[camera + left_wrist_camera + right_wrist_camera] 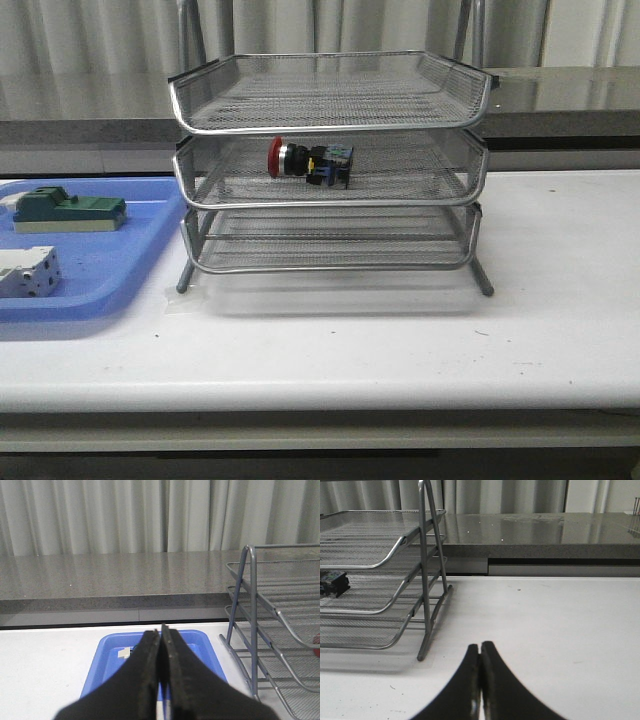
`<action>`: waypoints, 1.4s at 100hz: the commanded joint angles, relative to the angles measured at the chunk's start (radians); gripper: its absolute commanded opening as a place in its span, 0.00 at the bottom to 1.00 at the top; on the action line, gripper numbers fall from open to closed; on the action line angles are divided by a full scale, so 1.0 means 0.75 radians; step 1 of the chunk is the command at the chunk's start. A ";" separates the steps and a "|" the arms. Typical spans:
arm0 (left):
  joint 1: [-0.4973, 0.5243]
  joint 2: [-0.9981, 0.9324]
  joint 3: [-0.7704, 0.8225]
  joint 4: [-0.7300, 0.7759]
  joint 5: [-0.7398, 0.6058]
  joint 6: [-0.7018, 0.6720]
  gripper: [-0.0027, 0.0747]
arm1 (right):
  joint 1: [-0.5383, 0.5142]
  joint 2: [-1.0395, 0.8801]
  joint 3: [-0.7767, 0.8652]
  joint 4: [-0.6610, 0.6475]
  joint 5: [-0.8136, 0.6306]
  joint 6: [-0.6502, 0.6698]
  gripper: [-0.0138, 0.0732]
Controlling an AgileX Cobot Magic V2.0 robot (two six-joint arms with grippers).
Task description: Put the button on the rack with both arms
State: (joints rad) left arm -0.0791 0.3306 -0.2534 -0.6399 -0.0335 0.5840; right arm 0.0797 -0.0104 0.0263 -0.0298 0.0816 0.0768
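A: The button (309, 163) — where is it lying?

B: On its side in the middle shelf of the rack (330, 165), red cap toward nine o'clock, dark body with yellow bits toward three o'clock. From the right wrist camera only its dark end (333, 582) shows through the mesh.

A: Going from the left, what is on the table (400, 340)?

B: A blue tray (110, 270) at nine o'clock from the rack, just beside its left leg. In it sit a green block (70, 210) and, nearer the camera, a white block (28, 272). Then the rack itself, three wire shelves on thin legs.

A: Any writing or labels?

B: None that I can read; the blocks are too small to tell.

A: And the grippers?

B: Neither arm appears in the front camera. The left gripper (160, 645) is clenched, fingers pressed together with nothing between them, above the blue tray (107, 655), with the rack (255, 625) at three o'clock. The right gripper (480, 655) is clenched too, empty, over bare table (560, 625), with the rack (425, 570) at about ten o'clock.
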 commanded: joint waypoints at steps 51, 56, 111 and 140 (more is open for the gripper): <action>0.002 0.007 -0.038 0.298 -0.086 -0.078 0.01 | -0.005 -0.023 0.002 -0.014 -0.120 0.004 0.08; 0.002 0.007 -0.036 0.466 -0.078 -0.271 0.01 | -0.005 -0.023 0.002 -0.014 -0.120 0.004 0.08; 0.004 -0.194 0.223 0.789 -0.093 -0.681 0.01 | -0.005 -0.023 0.002 -0.014 -0.120 0.004 0.08; 0.028 -0.422 0.389 0.821 -0.087 -0.797 0.01 | -0.005 -0.023 0.002 -0.014 -0.120 0.004 0.08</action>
State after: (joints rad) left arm -0.0709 0.0377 0.0051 -0.0359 -0.0160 0.0372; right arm 0.0797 -0.0104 0.0263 -0.0298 0.0816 0.0772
